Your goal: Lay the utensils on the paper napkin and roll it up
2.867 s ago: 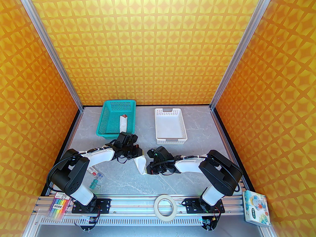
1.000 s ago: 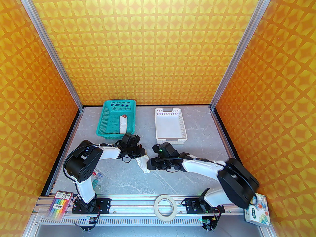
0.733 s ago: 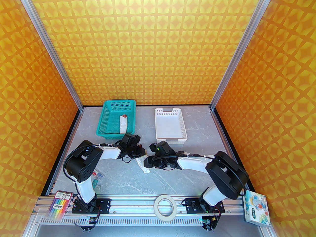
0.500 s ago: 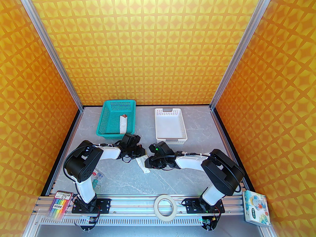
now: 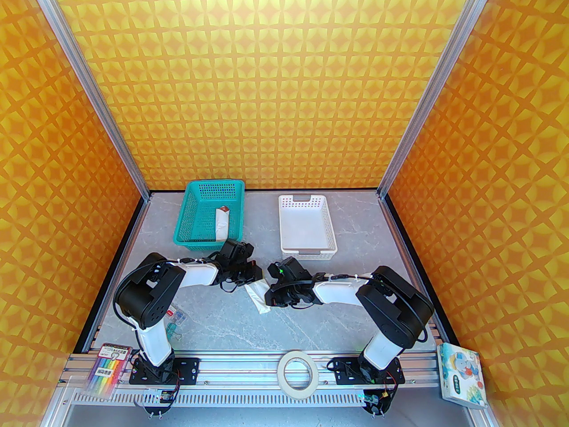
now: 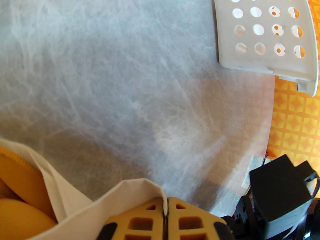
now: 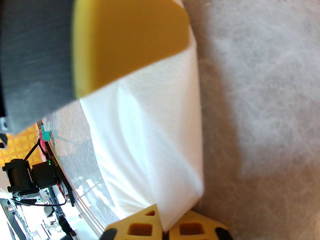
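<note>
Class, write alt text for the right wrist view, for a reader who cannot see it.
The right gripper, at the bottom edge, is shut on the near edge of a folded white paper napkin over the grey marbled table. A blurred yellow pad covers the napkin's far end.

A lab test booth: aluminium frame [image 5: 92,91], orange patterned walls [image 5: 266,82].

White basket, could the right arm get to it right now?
Probably yes: the white basket sits just beyond the right gripper with bare table between. But that gripper is shut on the paper napkin, so it must let go first.
</note>
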